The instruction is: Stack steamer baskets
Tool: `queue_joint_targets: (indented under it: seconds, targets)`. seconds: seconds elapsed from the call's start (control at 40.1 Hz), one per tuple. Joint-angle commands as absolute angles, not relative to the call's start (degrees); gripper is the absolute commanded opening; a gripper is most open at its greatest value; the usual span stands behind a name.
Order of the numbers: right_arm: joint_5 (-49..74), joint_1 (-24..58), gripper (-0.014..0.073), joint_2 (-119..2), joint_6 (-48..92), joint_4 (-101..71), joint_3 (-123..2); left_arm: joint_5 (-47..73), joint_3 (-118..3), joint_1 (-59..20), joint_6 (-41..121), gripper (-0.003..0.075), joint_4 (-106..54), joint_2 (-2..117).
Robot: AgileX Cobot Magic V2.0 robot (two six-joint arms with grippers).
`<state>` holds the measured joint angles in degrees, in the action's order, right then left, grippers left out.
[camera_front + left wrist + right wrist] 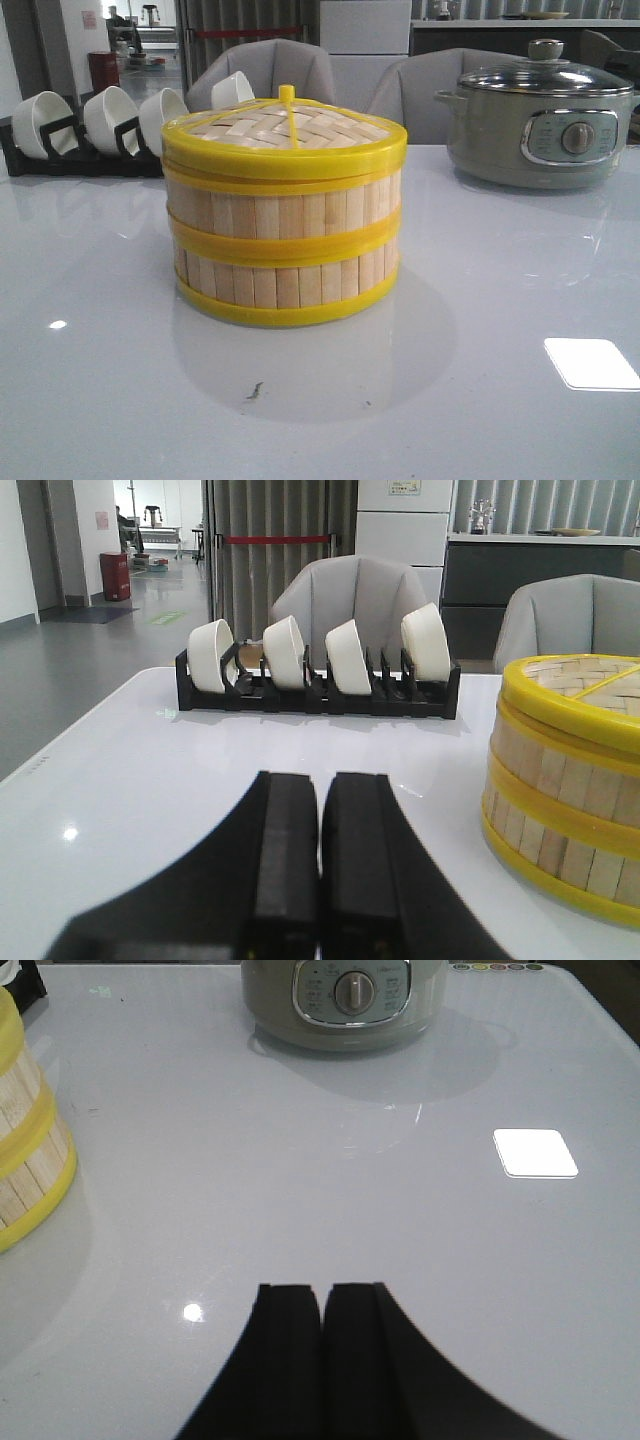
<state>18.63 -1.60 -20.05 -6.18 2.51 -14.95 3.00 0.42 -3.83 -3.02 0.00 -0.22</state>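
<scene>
Two steamer baskets (285, 245) with bamboo-slat walls and yellow rims stand stacked one on the other at the table's middle. A woven bamboo lid (285, 130) with a yellow rim and knob sits on top of them. The stack (565, 785) also shows in the left wrist view, and its edge (28, 1155) in the right wrist view. My left gripper (320, 785) is shut and empty above the table, apart from the stack. Over bare table on the stack's other side, my right gripper (322, 1295) is shut on nothing. Neither gripper appears in the front view.
A grey-green electric pot (540, 115) with a glass lid stands at the back right. A black rack (80, 155) of white bowls (283, 652) stands at the back left. Grey chairs (270, 70) line the table's far edge. The white table (480, 400) is glossy.
</scene>
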Motion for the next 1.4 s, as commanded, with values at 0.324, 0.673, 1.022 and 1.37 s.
queue_joint_targets:
  seconds: [0.324, 0.673, 1.022, 1.37]
  targets:
    - [13.6, -1.9, 0.0054, -20.2, -5.8, 2.7, -16.5, -1.6, 0.4, -3.9, -2.8, 0.0097, -0.9, -1.0]
    - [13.6, -1.9, 0.0054, -20.2, -5.8, 2.7, -16.5, -1.6, 0.4, -3.9, -2.8, 0.0097, -0.9, -1.0]
    - [17.8, -2.3, 0.0054, -6.9, -6.1, 2.5, -13.7, -1.6, 0.4, -3.9, -2.8, 0.0097, -0.9, -1.0]
    - [6.0, -2.2, 0.0054, 1.8, -5.8, -6.3, 0.8, -1.6, 0.4, -3.9, -2.8, 0.0097, -0.9, -1.0]
